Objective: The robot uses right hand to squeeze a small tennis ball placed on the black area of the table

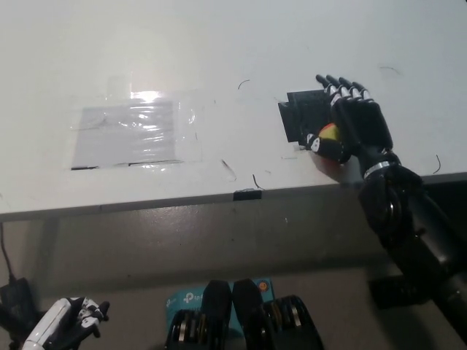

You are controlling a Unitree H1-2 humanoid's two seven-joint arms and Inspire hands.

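A small yellow tennis ball (330, 133) lies at the right edge of the black patch (300, 117) on the white table. My black right hand (357, 127) lies over the ball's right side. Its fingers are stretched straight toward the far side and its thumb sits beside the ball, so the hand is open, not closed on the ball. Most of the ball is hidden under the palm. My white left hand (67, 325) hangs below the table at the lower left, holding nothing.
A shiny taped clear sheet (131, 133) lies on the table to the left. The table's front edge (219, 198) runs just below the hand. Thin dark scribbles mark the tabletop. A teal box (186, 299) lies on the floor below.
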